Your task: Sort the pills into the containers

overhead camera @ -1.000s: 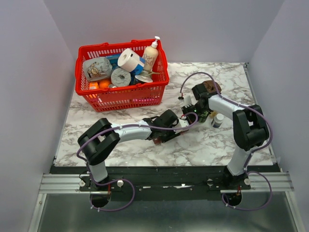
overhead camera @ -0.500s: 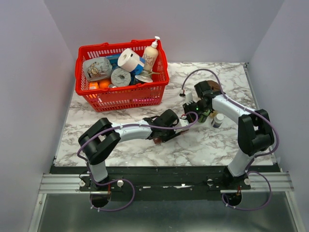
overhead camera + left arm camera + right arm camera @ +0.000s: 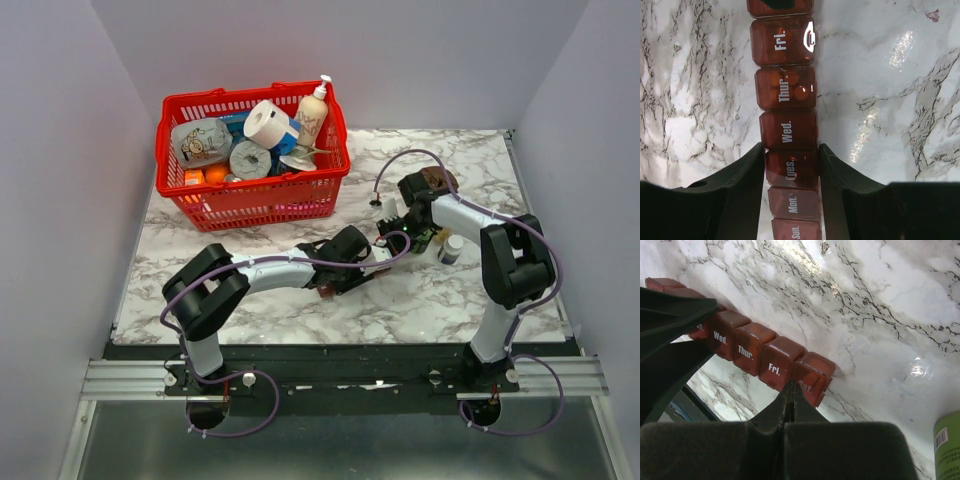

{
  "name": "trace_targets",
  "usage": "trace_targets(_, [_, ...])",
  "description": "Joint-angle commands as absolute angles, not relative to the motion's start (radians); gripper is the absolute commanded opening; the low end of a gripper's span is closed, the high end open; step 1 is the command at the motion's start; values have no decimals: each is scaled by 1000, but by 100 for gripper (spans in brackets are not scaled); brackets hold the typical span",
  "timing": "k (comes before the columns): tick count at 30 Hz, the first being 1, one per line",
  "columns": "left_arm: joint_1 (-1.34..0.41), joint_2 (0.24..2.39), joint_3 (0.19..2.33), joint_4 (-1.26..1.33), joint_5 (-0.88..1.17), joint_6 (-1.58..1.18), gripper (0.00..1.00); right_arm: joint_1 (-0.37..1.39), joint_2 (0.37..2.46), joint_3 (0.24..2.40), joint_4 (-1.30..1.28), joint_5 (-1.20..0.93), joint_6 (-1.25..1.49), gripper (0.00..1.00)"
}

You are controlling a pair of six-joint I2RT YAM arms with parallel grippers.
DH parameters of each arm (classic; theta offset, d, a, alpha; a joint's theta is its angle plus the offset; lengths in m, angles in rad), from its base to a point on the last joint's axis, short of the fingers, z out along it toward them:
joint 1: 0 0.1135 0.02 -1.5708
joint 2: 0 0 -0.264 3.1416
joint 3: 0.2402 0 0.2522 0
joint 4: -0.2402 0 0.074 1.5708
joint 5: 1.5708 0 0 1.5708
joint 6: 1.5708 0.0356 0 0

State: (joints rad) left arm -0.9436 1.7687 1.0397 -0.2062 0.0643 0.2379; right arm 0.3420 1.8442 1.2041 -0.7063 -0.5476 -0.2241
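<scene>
Robot lab enclosure, plain walls [image 3: 450,60], marble-print tabletop [image 3: 420,295], aluminium rail [image 3: 125,378]

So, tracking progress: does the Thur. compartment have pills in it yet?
Not empty: in the left wrist view, round pills show through the shut translucent lid of the Thur. compartment.

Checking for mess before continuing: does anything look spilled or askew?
No loose pills show on the marble table. The pill organizer lies straight, clamped at Tues. by the left gripper. Only Fri.'s lid tab glints; possibly ajar.
</scene>
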Motion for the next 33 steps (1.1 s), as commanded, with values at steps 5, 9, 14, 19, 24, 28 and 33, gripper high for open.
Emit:
trace_targets(5, [-939,1806,1031,-267,81,219,37,342,1787,1218,-735,-610,-291,1])
trace_targets(9, [-939,1802,1028,-265,77,219,40,341,1729,1212,-733,-652,-314,1])
trace_targets(14, [-939,1787,1020,-258,45,206,53,333,1701,1206,-735,-664,-331,1])
trace_targets(19, [-939,1758,1008,-241,40,201,60,330,1697,1203,-739,-650,-344,1])
trace_targets(24, [-937,1779,1022,-256,46,204,60,330,1756,1201,-764,-620,-338,1])
trace_targets(28, [-937,1784,1020,-250,54,199,60,330,1842,1197,-776,-551,-318,1])
trace_targets(33, [-937,1789,1023,-250,60,199,59,334,1913,1209,-770,-443,-284,1])
